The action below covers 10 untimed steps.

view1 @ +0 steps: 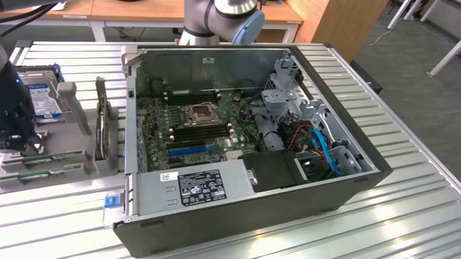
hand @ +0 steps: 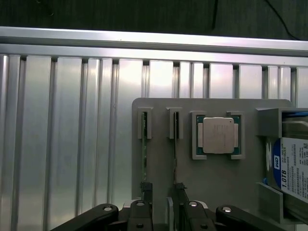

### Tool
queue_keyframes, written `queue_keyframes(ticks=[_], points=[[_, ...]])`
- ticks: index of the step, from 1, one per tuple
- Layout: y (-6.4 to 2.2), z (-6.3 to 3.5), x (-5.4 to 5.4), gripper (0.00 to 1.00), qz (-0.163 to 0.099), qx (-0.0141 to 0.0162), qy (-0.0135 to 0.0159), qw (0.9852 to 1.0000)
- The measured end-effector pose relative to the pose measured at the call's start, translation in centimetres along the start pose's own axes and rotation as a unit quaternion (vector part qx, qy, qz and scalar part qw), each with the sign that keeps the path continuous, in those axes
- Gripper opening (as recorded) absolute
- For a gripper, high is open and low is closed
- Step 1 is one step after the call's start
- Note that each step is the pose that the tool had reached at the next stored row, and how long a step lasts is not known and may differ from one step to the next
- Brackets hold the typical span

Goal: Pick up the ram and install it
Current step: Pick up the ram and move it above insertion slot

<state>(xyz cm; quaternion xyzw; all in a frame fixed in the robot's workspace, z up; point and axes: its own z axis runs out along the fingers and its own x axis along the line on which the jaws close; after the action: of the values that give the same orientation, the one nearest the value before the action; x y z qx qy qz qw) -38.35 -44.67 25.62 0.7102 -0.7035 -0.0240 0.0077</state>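
Claw (hand: pixel 162 187): positioned over the grey tray (hand: pixel 216 107) at the exterior view's left, outside the case (view1: pixel 252 216). The fingers (hand: pixel 146 186) stand apart, with bare tray showing between them. Nothing is held.

Ram (hand: pixel 144 144): stands on edge in a slotted holder on the tray and is seen edge-on as a thin line. It is not yet lifted or installed. A second ram (hand: pixel 175 154) stands parallel in the next holder, just beside the first. The exterior view shows both as green strips at the tray's near corner, below the claw.

Ram relative to claw: in the wrist view each fingertip sits in line with one stick, at the end nearest the camera. The claw therefore spans the two holders and is not closed around either stick. Whether a finger touches a stick cannot be determined.

Other items on the tray: the CPU (hand: pixel 219 135) lies flat in its pocket next to the second ram. The hard drive (hand: pixel 291 168) sits beyond the CPU.

Tray and case rest on the slatted table (hand: pixel 72 134). The motherboard (view1: pixel 187 135) lies exposed inside the case, well apart from the claw.
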Motion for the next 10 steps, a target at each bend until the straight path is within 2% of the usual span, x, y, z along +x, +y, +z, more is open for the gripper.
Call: queue_keyframes(ticks=[10], points=[[0.00,0.03,0.12,0.31,0.000,0.0000,0.0000,1.0000]])
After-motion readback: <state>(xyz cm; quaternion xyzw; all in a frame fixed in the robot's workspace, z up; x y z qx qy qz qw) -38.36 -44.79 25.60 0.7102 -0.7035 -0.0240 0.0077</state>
